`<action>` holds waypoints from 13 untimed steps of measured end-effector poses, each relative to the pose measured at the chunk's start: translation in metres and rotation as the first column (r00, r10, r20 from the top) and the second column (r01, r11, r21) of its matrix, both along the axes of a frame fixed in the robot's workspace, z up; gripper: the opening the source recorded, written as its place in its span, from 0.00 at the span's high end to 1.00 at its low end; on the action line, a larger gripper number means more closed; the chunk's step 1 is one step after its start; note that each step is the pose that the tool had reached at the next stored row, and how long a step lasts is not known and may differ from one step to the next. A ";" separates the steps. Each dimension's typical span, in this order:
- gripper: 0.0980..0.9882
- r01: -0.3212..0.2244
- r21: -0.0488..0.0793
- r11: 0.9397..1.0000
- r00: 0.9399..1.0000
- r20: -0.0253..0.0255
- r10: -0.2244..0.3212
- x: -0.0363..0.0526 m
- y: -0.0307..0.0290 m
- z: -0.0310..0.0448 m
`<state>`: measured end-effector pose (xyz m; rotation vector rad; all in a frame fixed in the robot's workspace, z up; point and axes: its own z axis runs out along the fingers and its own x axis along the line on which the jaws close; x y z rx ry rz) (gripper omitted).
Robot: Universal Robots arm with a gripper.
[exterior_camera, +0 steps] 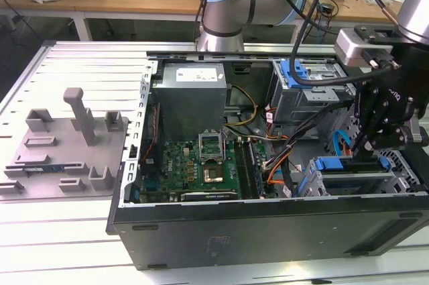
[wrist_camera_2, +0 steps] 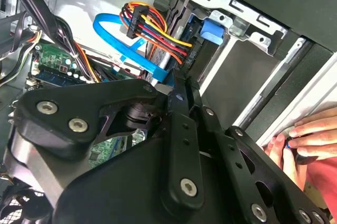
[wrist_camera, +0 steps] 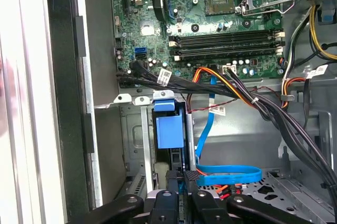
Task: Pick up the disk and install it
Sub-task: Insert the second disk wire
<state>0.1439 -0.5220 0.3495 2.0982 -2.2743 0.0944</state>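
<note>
Open computer case (exterior_camera: 268, 231) fills the centre and right of the exterior view, lying on a pale slatted table (exterior_camera: 60, 231). Grey fixture tray (exterior_camera: 64, 151) sits at mid-left of that frame, beside the case.

Inside the case: green motherboard (exterior_camera: 201, 164) at centre; in the first wrist view it spans the upper part of the frame (wrist_camera: 221, 18). Grey power supply (exterior_camera: 191, 100) lies above it in the exterior view. Drive cage (exterior_camera: 308, 94) at upper right of centre.

My arm reaches down at the right edge of the exterior view, my gripper (exterior_camera: 375, 147) low inside the case over the lower-right bay.

The disk (exterior_camera: 352, 167) stands on edge in that bay, blue frame uppermost. In the first wrist view it runs down the lower centre (wrist_camera: 169, 132), between metal bay rails.

My jaws are pinched together on the disk's top edge, fingers (wrist_camera: 190, 177) at lower centre.

Blue flat cable (wrist_camera: 231, 174) loops just beside the disk.

A person's hands are at the table edge, right of the second wrist view.
</note>
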 end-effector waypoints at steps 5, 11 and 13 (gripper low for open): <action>0.93 0.000 0.000 1.000 1.000 0.000 0.000 0.0000 0.0016 -0.0002; 0.93 0.000 0.000 1.000 1.000 -0.001 0.000 0.0000 0.0003 -0.0009; 0.93 0.000 0.000 1.000 1.000 -0.001 0.000 0.0000 0.0003 -0.0011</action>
